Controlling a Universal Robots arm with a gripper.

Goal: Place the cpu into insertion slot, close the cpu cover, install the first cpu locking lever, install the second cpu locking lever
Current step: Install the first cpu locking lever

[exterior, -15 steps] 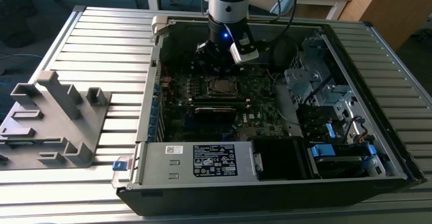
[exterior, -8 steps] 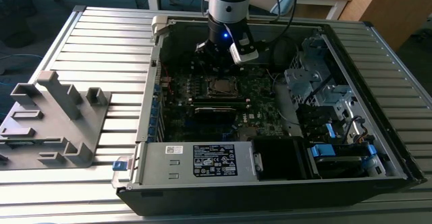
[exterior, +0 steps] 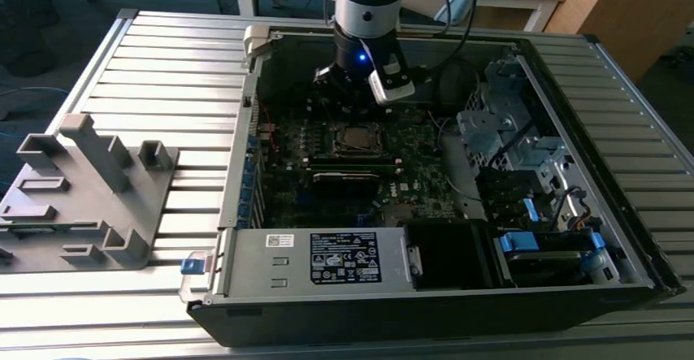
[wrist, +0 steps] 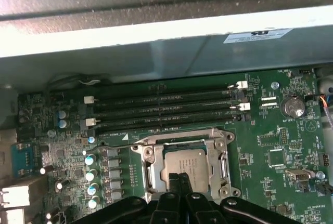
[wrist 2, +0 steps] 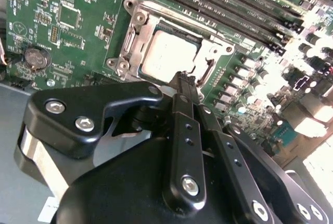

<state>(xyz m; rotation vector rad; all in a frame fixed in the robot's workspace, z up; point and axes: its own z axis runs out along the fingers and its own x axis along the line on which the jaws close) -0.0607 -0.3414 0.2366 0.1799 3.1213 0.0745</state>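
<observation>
Jaws: black jointed links studded with silver screw heads, and we see the fingertips (wrist 2: 183, 84) pressed together with nothing showing between them.
Cpu (wrist 2: 169, 52): there it is, lying flat in the insertion slot (wrist 2: 182, 29), a small square with a dull silver-grey face.
Cpu to jaws: in both wrist views the closed tips hang at the edge of the socket, just beside the chip. We cannot tell whether they touch metal. In the exterior view the jaws sit at 12 o'clock of the chip.
Cpu cover (wrist: 179, 142): a thin silvery frame, down flat around the chip, whose face shows through the square window.
Slot rim: a narrow dark line between chip and frame.
Board (wrist: 281, 146): green and busy, with long black memory slots (wrist: 166, 107) running beside the socket and a round shiny coin cell (wrist: 292, 107) nearby.
Arm (exterior: 366, 2): a smooth grey tube dropping in from 12 o'clock.
Case (exterior: 434, 319): black, open-topped, lying on the ribbed metal table (exterior: 162, 59).
Power-supply box (exterior: 314, 258): silver and labelled, at 6 o'clock of the chip.
Fixture (exterior: 87, 189): grey blocky plastic, at 9 o'clock of the case.
</observation>
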